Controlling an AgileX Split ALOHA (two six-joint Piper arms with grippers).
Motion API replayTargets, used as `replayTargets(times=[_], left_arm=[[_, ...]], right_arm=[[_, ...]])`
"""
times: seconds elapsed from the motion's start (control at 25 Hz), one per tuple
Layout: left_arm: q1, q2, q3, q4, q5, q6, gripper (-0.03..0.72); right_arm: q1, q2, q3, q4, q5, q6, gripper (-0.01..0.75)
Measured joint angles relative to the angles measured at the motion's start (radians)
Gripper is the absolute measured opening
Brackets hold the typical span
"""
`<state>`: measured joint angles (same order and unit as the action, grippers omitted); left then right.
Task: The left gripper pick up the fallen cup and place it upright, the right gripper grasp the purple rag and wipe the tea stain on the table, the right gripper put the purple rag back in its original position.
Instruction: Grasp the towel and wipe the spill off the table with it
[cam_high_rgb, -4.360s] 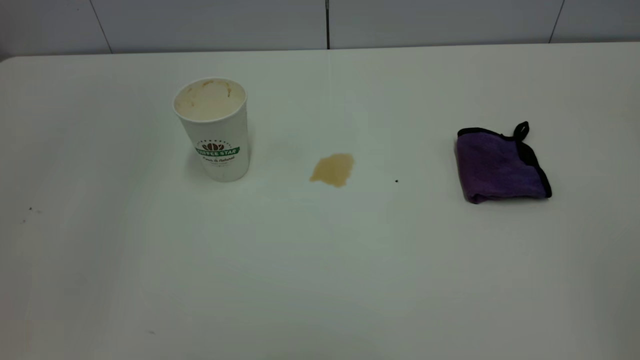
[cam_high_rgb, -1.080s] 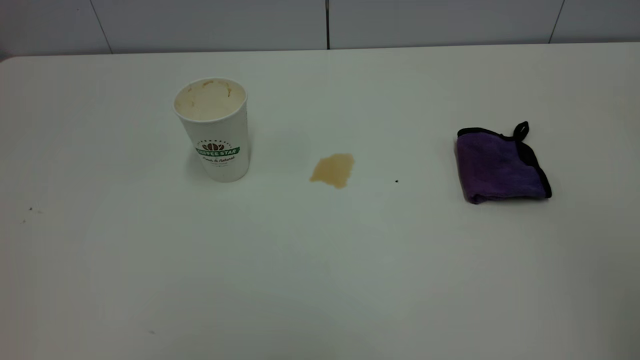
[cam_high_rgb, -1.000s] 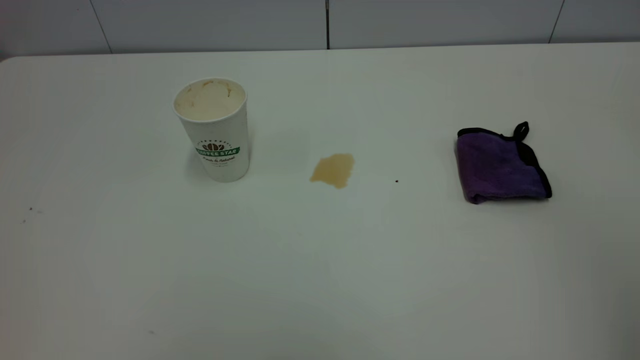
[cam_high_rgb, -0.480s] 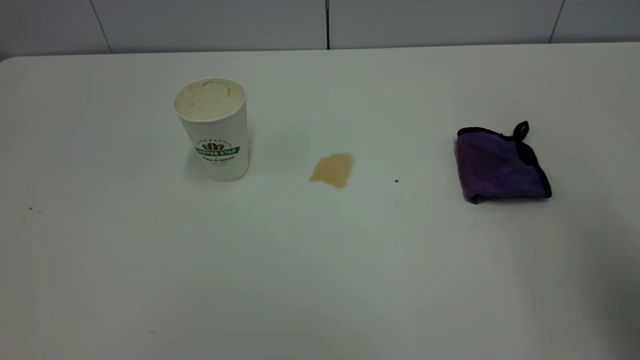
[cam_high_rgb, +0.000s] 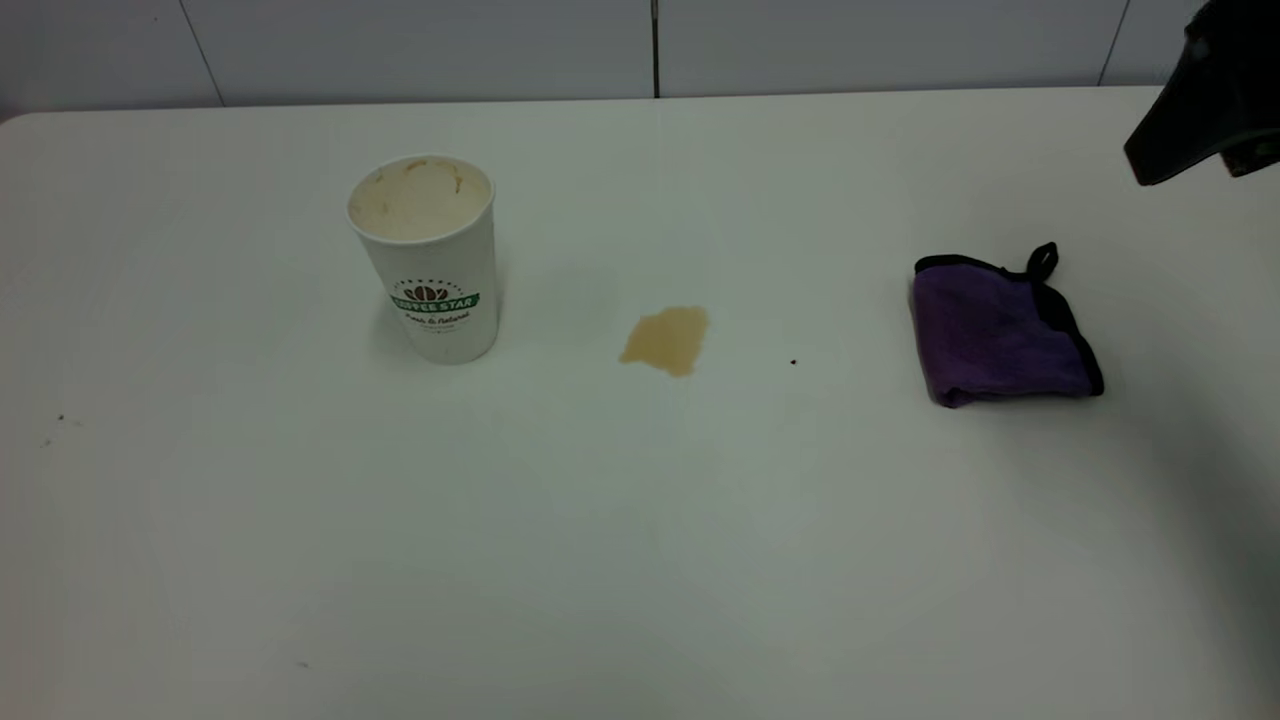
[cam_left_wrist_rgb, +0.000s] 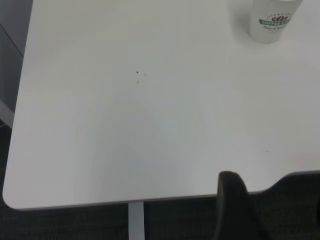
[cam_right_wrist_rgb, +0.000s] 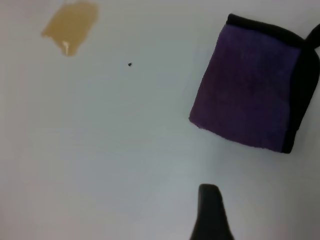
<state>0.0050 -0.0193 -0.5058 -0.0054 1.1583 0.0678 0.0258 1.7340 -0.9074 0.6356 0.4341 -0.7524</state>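
Three task items sit on the table (cam_high_rgb: 640, 560), spread in a loose row across the exterior view. Toward the left arm's side the cup (cam_high_rgb: 430, 262) stands upright, its green logo facing the camera and its tan-stained inside open to view; the left wrist view catches only its lower part (cam_left_wrist_rgb: 272, 22) at the edge of the picture. Near the middle lies the tea stain (cam_high_rgb: 667, 340), a tan blotch well apart from the cup, and it shows again in the right wrist view (cam_right_wrist_rgb: 71, 26). A tiny black speck (cam_high_rgb: 793, 362) lies between the stain and the purple rag (cam_high_rgb: 1000, 330), which rests folded on the right arm's side with its black loop pointing toward the back wall; in the right wrist view the rag (cam_right_wrist_rgb: 257, 90) lies flat and untouched. Only a dark tip of the right gripper (cam_high_rgb: 1205, 100) shows, at the upper right corner of the exterior view, above and behind the rag and clear of it; whether its jaws stand apart or together cannot be told. From the left gripper (cam_left_wrist_rgb: 235, 210) one dark finger appears low in its own wrist view, over the table's near edge and far from the cup, and its jaw state cannot be told either.
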Motion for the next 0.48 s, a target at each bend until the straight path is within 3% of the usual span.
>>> replayTargets(times=[0.24,0.48], left_arm=[[0.000,0.000,0.000,0.000,0.000,-0.001,0.432],[0.000,0.000,0.000,-0.001,0.000,-0.001,0.432]], right_arm=[[0.021,0.244,-0.196,-0.081,0.068,0.104,0.589],[0.083,0.450,-0.413,-0.428,0.150,0.429,0.589]])
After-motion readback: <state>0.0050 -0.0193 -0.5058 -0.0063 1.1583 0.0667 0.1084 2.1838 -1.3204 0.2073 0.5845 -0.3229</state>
